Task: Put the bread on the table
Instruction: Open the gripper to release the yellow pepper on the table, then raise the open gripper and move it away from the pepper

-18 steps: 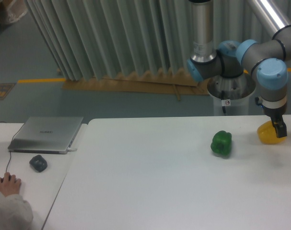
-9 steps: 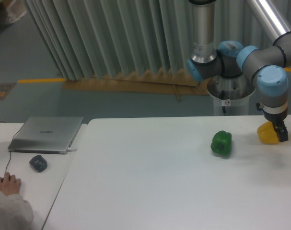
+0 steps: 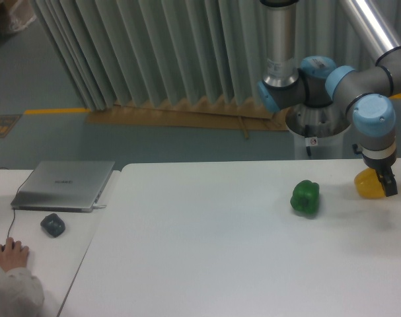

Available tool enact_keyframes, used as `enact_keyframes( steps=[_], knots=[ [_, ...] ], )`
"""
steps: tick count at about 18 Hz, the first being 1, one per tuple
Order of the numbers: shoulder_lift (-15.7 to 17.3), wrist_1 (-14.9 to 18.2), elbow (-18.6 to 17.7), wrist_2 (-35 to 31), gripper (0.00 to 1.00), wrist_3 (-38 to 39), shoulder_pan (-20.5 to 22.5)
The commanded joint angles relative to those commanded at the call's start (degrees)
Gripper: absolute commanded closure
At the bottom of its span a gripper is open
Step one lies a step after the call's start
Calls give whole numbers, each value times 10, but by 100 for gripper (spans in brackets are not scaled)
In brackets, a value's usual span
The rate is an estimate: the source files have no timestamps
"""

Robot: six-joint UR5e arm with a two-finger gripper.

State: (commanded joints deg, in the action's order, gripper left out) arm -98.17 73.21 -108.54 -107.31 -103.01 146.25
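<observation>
**Gripper raised in front of the yellow pepper, far right**

The gripper (image 3: 388, 185) hangs well above the right edge of the white table (image 3: 207, 251), its dark fingers in front of the yellow pepper (image 3: 368, 184). Whether the fingers are closed on the pepper or merely beside it cannot be told. The green pepper (image 3: 305, 197) sits on the table to the left, apart from both. No bread can be seen. On the left desk lie a laptop (image 3: 63, 184), a dark mouse (image 3: 53, 224) and a person's hand (image 3: 12, 253).

Hand (image 3: 387, 185) raised, pointing down
</observation>
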Motion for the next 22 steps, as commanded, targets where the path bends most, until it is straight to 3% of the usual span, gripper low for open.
enact_keyframes(
  steps=[7, 12, 16, 19, 22],
  knots=[
    [0, -1, 13, 1, 0, 1, 1],
    [0, 4, 76, 4, 0, -1, 7],
    [-1, 2, 78, 5, 0, -1, 9],
    [-1, 0, 89, 37, 0, 4, 24],
    [-3, -4, 131, 100, 0, -1, 61]
  ],
)
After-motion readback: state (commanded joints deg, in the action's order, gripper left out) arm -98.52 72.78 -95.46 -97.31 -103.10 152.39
